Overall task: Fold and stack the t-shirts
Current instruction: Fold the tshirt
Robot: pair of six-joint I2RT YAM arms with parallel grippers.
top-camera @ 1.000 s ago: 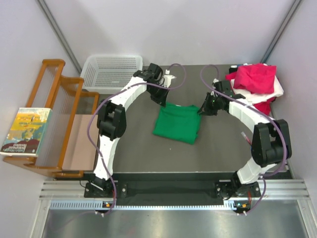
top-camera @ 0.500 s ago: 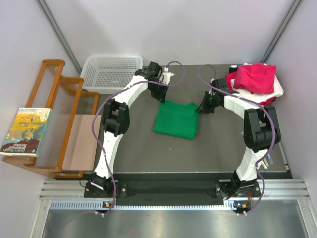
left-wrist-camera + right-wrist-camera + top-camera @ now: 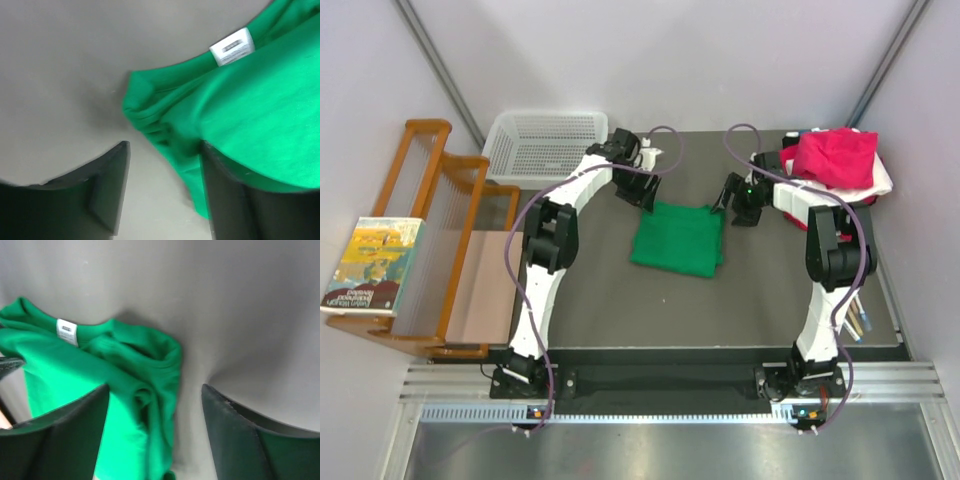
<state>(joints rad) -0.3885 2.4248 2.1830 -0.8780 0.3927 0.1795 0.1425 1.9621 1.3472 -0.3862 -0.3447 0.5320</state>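
1. One green t-shirt (image 3: 678, 238) lies folded into a rough square on the dark table (image 3: 620, 310), in the far half of the surface between the two grippers. Compared with a second ago, it sits slightly farther from the arm bases and squarer to the table edge.
2. Both grippers were pinched shut on the shirt's far corners a second ago and have since let go. The left gripper (image 3: 640, 192) now stands at the far left corner and the right gripper (image 3: 740, 205) at the far right corner.
3. In the left wrist view, the left gripper's jaws stand fairly wide and hold nothing. The bunched shirt corner lies loose on the table between the fingers, with a white label (image 3: 231, 47) beyond.
4. In the right wrist view, the right gripper's jaws are likewise spread and hold nothing. The rumpled shirt corner lies loose between them.
5. A magenta-pink t-shirt (image 3: 835, 157) tops a heap with a white t-shirt (image 3: 882, 180) and a red t-shirt (image 3: 855, 213) at the table's far right corner.
6. A white mesh basket (image 3: 545, 145) sits at the far left. A wooden rack (image 3: 440, 230) beside the table carries a book (image 3: 370, 265).
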